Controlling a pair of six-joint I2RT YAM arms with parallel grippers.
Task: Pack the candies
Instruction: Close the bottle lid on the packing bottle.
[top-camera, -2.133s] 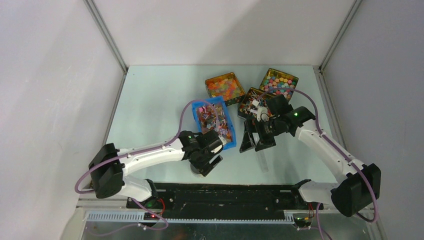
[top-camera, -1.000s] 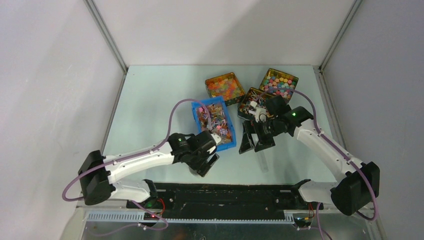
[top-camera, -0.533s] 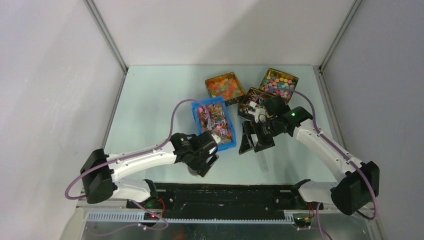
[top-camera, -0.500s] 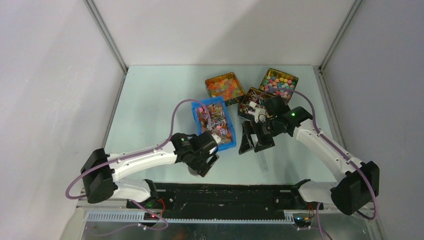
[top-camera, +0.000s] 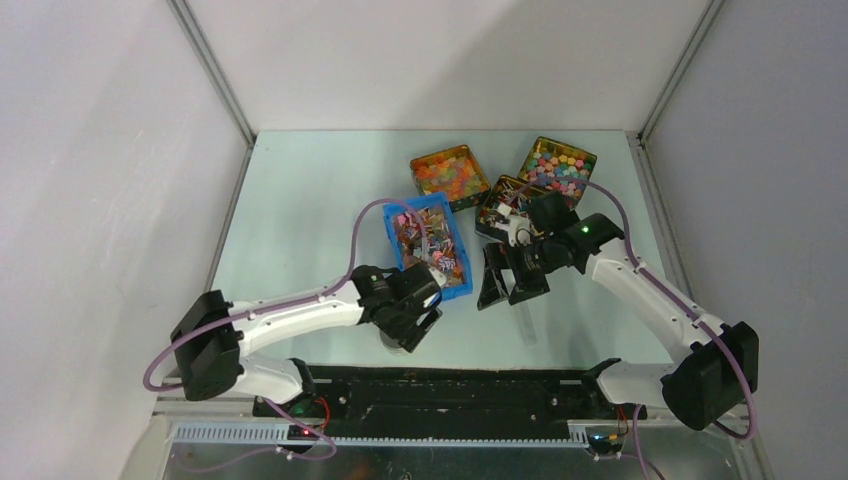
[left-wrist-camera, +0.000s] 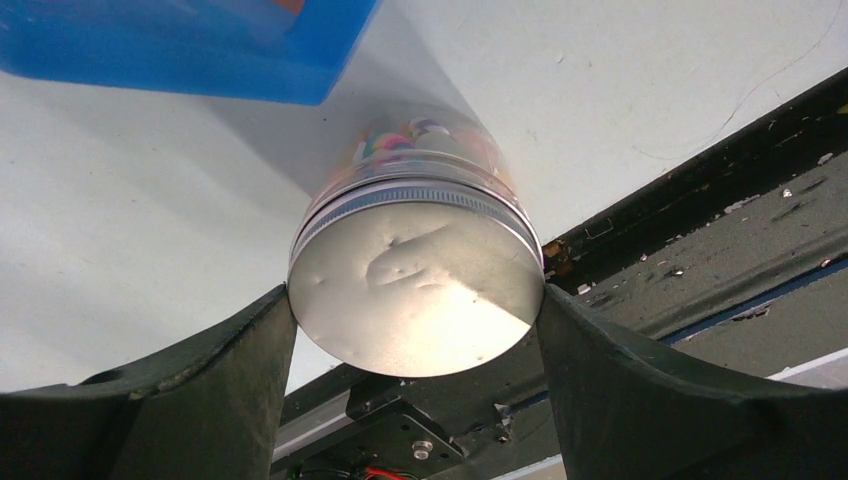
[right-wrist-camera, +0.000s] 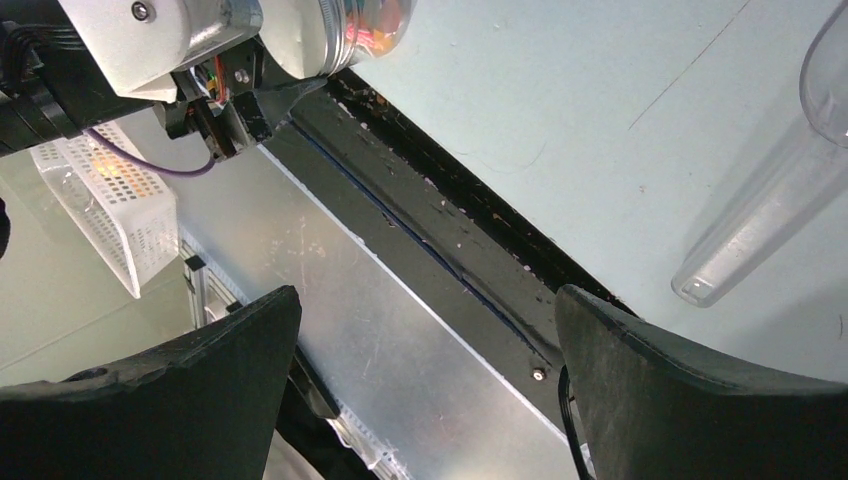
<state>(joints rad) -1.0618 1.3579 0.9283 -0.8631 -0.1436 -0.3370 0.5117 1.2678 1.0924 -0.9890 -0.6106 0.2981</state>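
Note:
The candies (top-camera: 428, 240), small wrapped sweets in mixed colours, fill a blue bin (top-camera: 459, 289) at the table's middle. A clear jar (left-wrist-camera: 415, 150) with a dented silver lid (left-wrist-camera: 420, 285) stands just in front of the bin, with some coloured sweets inside. My left gripper (left-wrist-camera: 415, 300) is shut on the lid, one finger on each side; in the top view it (top-camera: 408, 325) covers the jar. My right gripper (top-camera: 508, 285) is open and empty, hovering right of the bin; it also shows in the right wrist view (right-wrist-camera: 425, 330).
A clear plastic scoop (top-camera: 527, 322) lies on the table under my right gripper, and it shows in the right wrist view (right-wrist-camera: 760, 230). Three gold tins stand at the back: orange sweets (top-camera: 449, 172), pastel sweets (top-camera: 557, 165), and one (top-camera: 497, 207) partly hidden by my right arm. The table's black front rail (top-camera: 450, 385) is close to the jar.
My left arm's elbow swung left and came back right while the gripper stayed on the jar lid, shifting only slightly. My right arm barely moved.

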